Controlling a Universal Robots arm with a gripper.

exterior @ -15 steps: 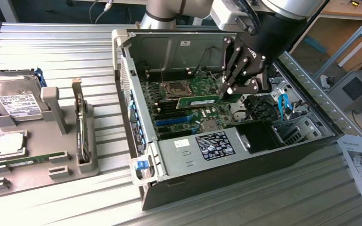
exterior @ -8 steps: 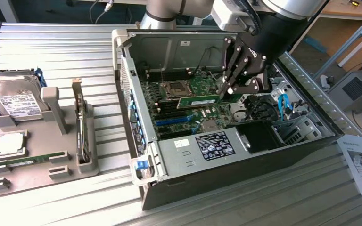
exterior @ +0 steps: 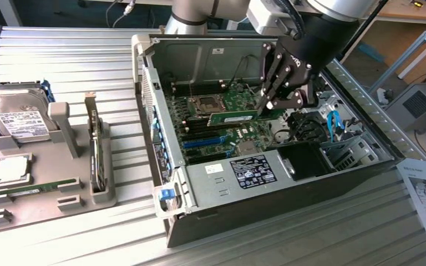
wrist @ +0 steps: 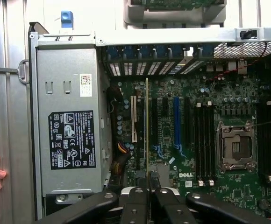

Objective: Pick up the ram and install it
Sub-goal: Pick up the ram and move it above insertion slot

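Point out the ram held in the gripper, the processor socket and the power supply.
ram (exterior: 232, 117): exterior view, middle of the green stick's flat face.
processor socket (wrist: 235, 147): wrist view, dark centre inside its metal frame.
power supply (wrist: 72, 140): wrist view, on its black label.

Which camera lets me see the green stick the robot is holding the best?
The exterior view. There the ram shows its long green side, pinched by the gripper above the motherboard. The wrist view sees the ram edge-on, as just a narrow line.
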